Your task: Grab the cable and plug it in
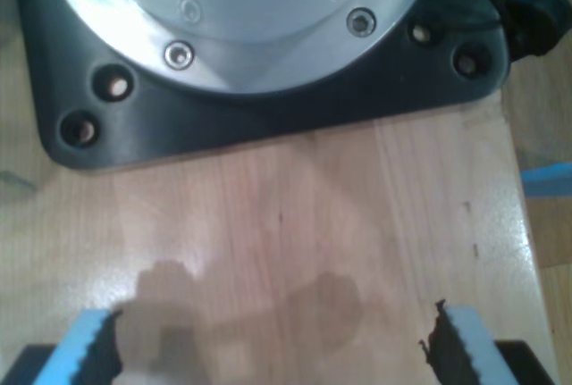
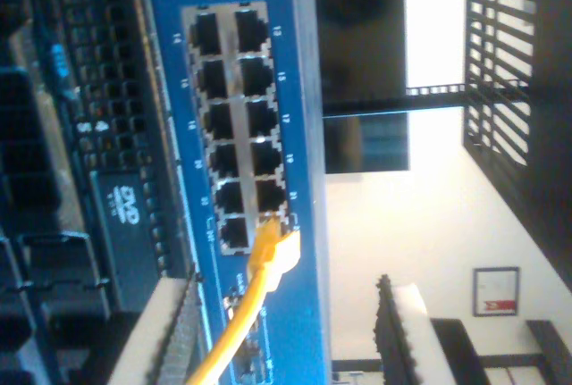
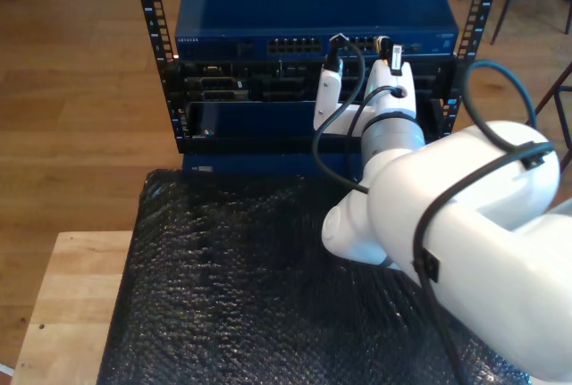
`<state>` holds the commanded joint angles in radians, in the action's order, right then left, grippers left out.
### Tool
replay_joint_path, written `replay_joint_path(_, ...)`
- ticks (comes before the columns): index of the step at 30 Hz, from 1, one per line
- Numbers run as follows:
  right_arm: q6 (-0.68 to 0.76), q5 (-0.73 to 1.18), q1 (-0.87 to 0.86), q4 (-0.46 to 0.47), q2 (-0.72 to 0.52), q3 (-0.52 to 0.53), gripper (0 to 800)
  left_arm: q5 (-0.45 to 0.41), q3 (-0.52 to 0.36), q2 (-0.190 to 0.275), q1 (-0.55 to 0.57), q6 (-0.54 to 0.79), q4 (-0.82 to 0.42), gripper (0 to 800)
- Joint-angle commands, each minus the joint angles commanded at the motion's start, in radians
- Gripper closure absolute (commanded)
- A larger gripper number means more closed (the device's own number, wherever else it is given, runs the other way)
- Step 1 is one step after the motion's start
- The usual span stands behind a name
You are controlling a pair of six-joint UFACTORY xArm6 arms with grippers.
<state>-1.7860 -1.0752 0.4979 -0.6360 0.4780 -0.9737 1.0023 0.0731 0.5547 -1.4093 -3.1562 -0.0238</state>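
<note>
My first tool: pale-blue ribbed pads wide apart, nothing between them, over bare pale wood desk. Just beyond sits a black base plate w/ a shiny metal ring bolted on; its upper part is cut off by the frame.

My second tool: pale serrated fingers spread apart, tips cut off at the frame edge, the cable running between them w/o clear contact on either side. Cable is thin, yellow; its clear plug sits at a port mouth at the near end of the blue switch port block. Can't tell if it's fully seated, pic is blurred. Port numbers too small to read.

Exterior view: white arm hides much of the rack front to the switch's right; cable not discernible there. Black bubbly mat lies below the rack.
</note>
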Motion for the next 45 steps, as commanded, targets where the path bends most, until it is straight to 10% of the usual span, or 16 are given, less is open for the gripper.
replay_joint_path(13, 0.0, 0.126, -0.025, 0.011, -0.255, 0.204, 206, 0.0, 0.0, 0.0, 0.0, 0.0, 0.0, 0)
replay_joint_path(22, -0.002, 0.37, -0.104, 0.08, -0.407, 0.25, 7, 0.0, 0.0, 0.0, 0.0, 0.0, 0.0, 0)
replay_joint_path(45, -0.038, 0.878, -0.451, 0.255, -0.723, 0.325, 0, 0.0, 0.0, 0.0, 0.0, 0.0, 0.0, 0)
